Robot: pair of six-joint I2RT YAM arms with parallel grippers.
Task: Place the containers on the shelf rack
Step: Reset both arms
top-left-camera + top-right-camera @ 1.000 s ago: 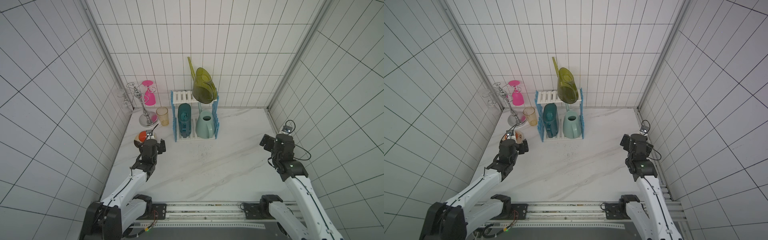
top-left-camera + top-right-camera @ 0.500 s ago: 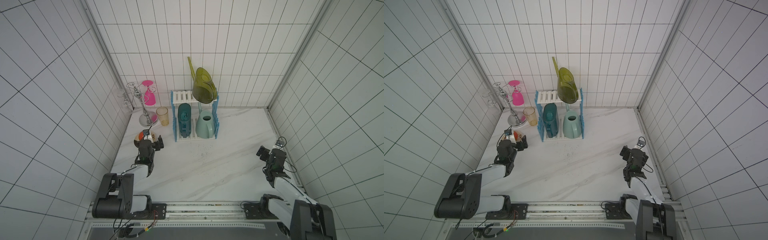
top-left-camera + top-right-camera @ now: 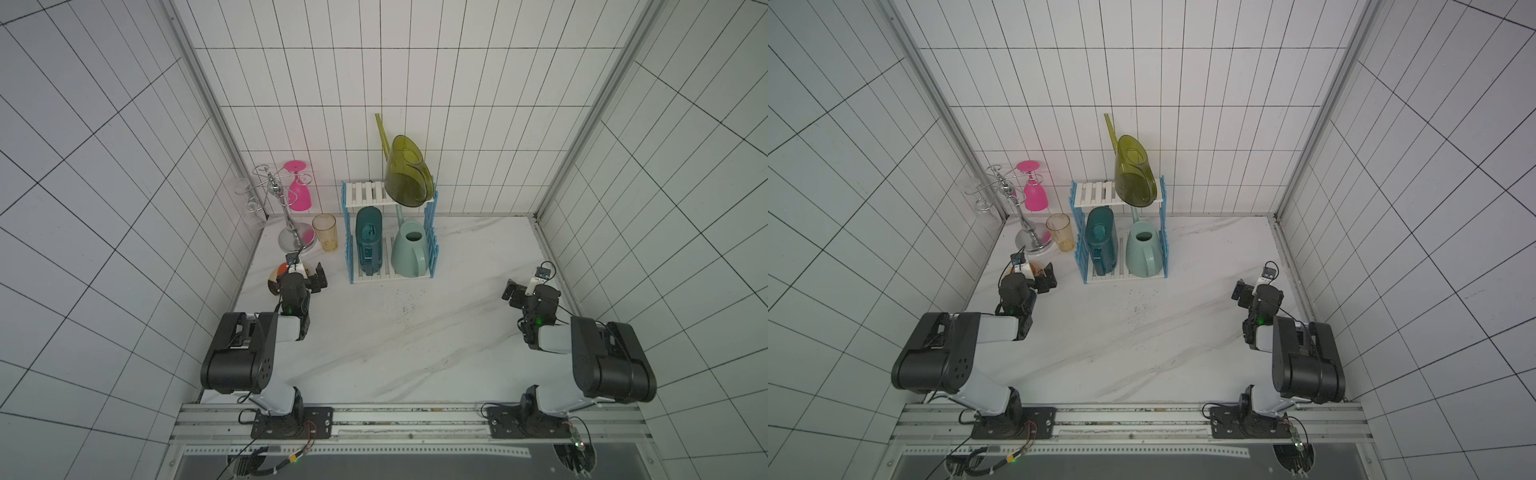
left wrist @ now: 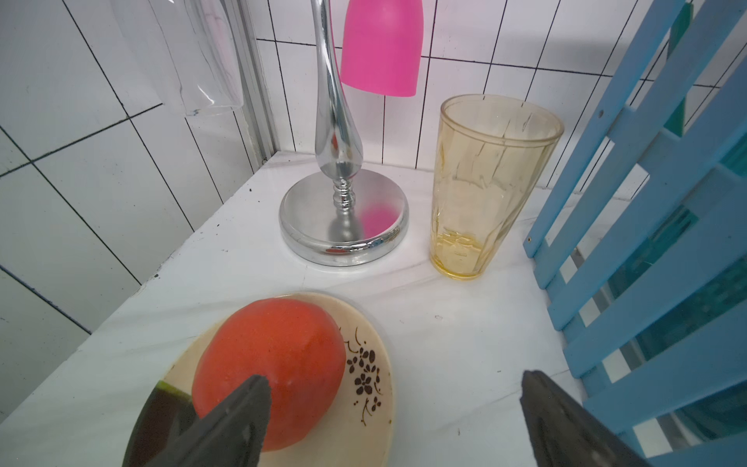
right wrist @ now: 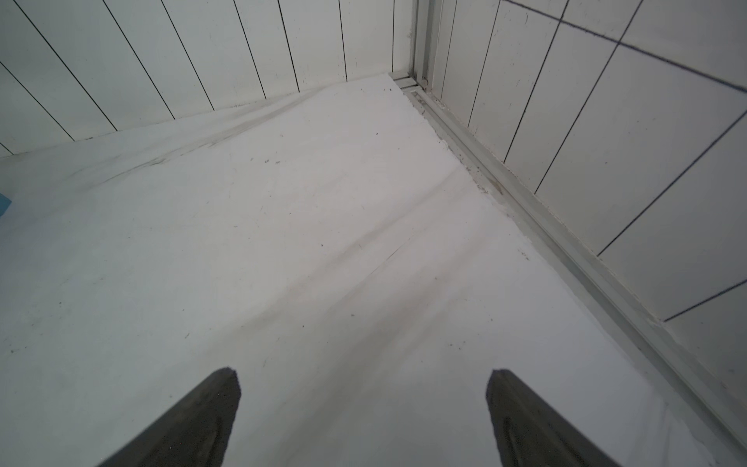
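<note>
Containers, three of three, on the shelf rack (image 3: 365,193): olive-green can (image 3: 407,172) on the upper tier, above the mint can (image 3: 409,249). Mint can and dark teal can (image 3: 368,241) sit side by side on the lower tier, with none on the table (image 3: 415,332), so the task is judged complete. Left gripper (image 4: 392,382): jaws wide apart, empty, low over a plate (image 4: 364,364) bearing an orange fruit (image 4: 271,364), beside the rack's blue frame. Right gripper (image 5: 364,376): jaws wide apart, empty, over bare table near the side wall, both arms folded low toward the base rail.
</note>
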